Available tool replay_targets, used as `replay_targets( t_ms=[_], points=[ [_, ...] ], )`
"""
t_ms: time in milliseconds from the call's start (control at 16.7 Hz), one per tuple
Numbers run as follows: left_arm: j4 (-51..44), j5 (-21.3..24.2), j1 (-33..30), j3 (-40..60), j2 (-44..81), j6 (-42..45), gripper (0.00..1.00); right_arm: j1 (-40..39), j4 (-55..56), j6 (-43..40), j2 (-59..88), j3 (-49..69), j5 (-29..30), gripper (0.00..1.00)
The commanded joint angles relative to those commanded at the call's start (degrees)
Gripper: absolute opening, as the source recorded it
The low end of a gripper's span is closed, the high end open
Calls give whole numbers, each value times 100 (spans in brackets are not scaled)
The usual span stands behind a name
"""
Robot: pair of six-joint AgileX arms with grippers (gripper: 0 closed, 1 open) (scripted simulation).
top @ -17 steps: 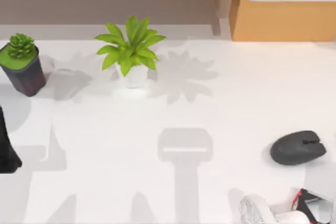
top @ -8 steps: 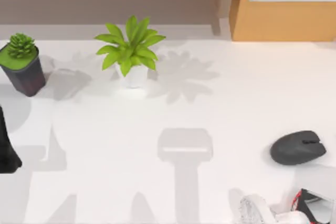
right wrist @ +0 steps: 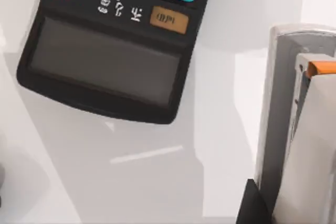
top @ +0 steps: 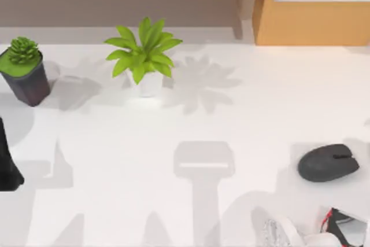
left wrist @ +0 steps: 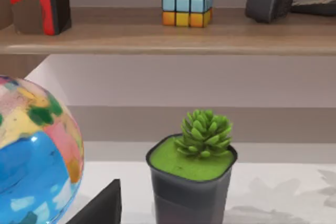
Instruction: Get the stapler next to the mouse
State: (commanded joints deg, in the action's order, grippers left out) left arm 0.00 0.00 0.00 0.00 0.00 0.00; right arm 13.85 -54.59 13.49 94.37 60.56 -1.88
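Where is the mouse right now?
In the top view, the dark grey mouse lies on the white table near its right edge, well right of the leafy plant.

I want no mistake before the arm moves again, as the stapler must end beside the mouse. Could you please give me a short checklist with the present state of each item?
1. Mouse found: ok. The mouse lies at the table's right side.
2. Room beside the mouse: ok. The table to its left is bare.
3. Stapler in sight: ok. The stapler appears close up in the right wrist view, apart from the calculator.
4. Stapler gripped: cannot tell.
5. Left arm out of the way: ok. The left arm is parked at the table's left edge.
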Motion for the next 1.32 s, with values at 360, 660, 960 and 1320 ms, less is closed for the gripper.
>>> replay_targets(
  t_ms=[360, 660, 960, 1320],
  points=[
    [0, 0, 0, 0, 0, 0, 100, -1041, -880, -58, 1872, 2589, -56, 0],
    [0, 0, 0, 0, 0, 0, 100, -2035, -1427, -71, 3399, 4754, 78, 0],
    [0, 0, 0, 0, 0, 0, 100, -2530, -1652, -105, 4054, 5582, 137, 0],
    [0, 0, 0, 0, 0, 0, 100, -2507, -1635, -92, 4032, 5568, 123, 0]
  ],
)
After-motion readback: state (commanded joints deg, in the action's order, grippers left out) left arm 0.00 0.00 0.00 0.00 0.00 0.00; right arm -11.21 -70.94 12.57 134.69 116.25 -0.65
